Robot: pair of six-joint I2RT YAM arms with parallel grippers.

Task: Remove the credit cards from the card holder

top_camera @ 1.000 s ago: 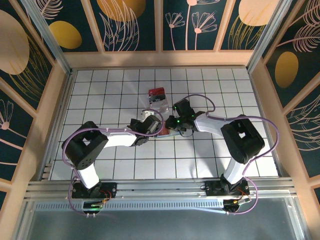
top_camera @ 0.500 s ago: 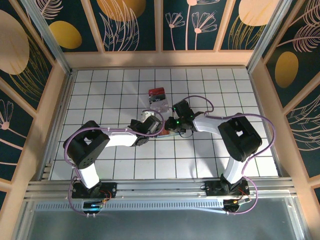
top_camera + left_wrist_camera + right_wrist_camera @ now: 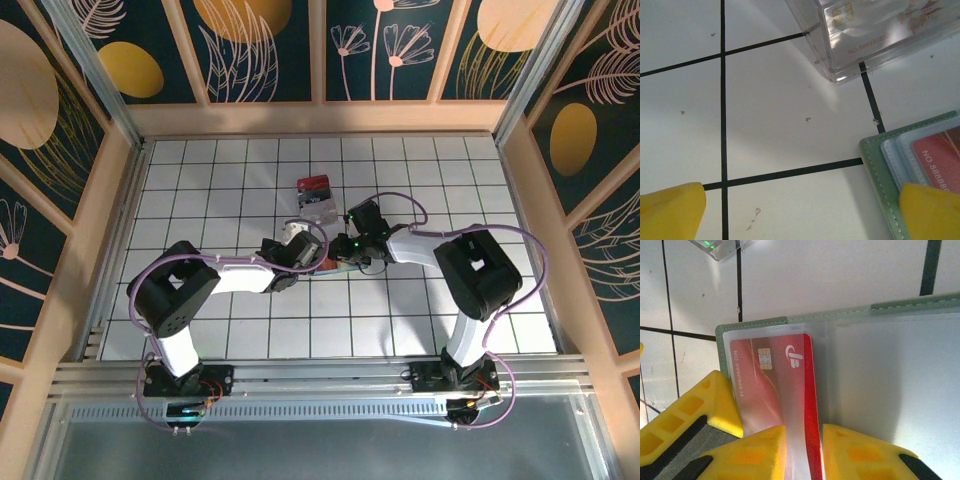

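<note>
Card holder: lies open and flat on white-tiled tabletop, directly under right tool. Tool tips sit over its left sleeve w/ jaws narrow, a slim gap over the sleeve and the right edge of the red card; can't tell if anything is pinched. Red card is inside holder's left clear sleeve, chip side up. Left tool: jaws wide, nothing between, one tip over holder's corner; clear box w/ a card inside sits near, apart from holder.
</note>
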